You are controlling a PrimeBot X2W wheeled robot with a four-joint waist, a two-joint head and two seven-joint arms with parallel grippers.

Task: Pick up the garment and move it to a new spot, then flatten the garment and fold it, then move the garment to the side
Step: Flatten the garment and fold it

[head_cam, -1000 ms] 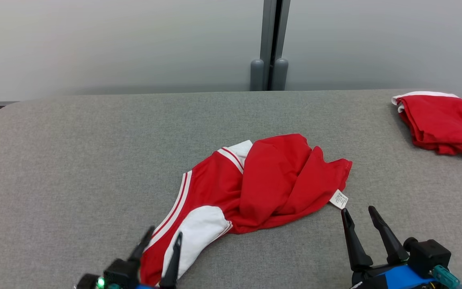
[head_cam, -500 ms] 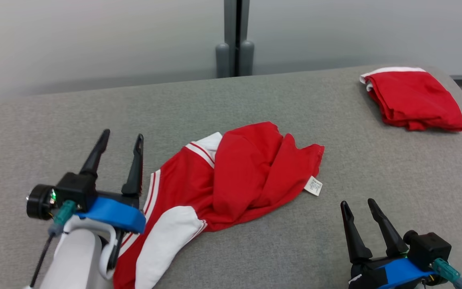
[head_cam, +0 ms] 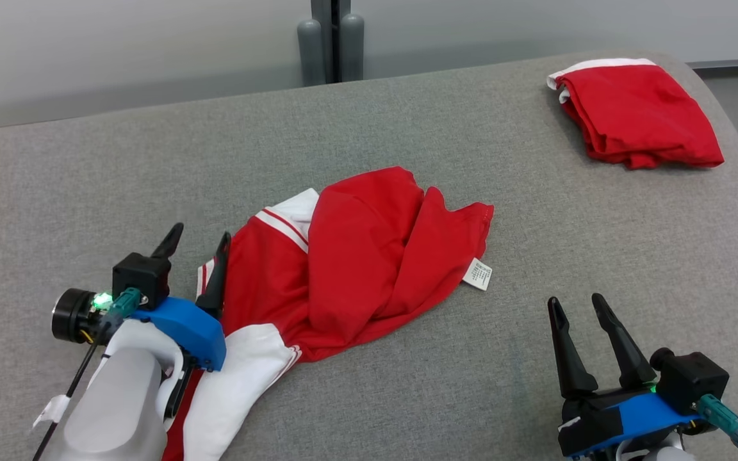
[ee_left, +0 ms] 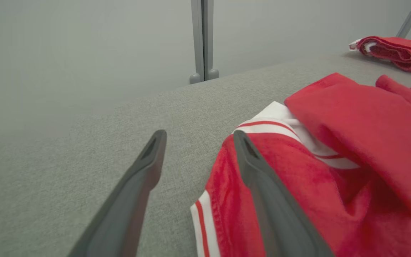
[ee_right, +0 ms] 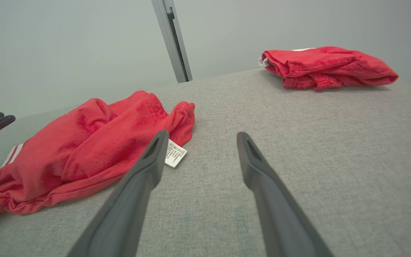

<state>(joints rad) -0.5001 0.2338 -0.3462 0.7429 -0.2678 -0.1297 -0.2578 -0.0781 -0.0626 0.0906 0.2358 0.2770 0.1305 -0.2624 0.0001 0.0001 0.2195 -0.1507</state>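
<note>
At the left, the left gripper point(head_cam: 201, 232) sits low over a grey, fabric-covered table point(head_cam: 87, 166). Its jaws are spread apart and hold nothing. One finger is above bare table and the other is above the left edge of the garment point(head_cam: 356, 256); whether it touches the cloth I cannot tell. The garment, red with white panels and red-and-white stripes, lies crumpled in the middle of the table, with a white care label point(head_cam: 478, 274) sticking out at its right edge. Further right, near the front, the right gripper point(head_cam: 576, 299) hovers over bare table, jaws likewise spread and empty, near the label but apart from it. In the far right corner rests a second red garment point(head_cam: 638, 115), folded.
</note>
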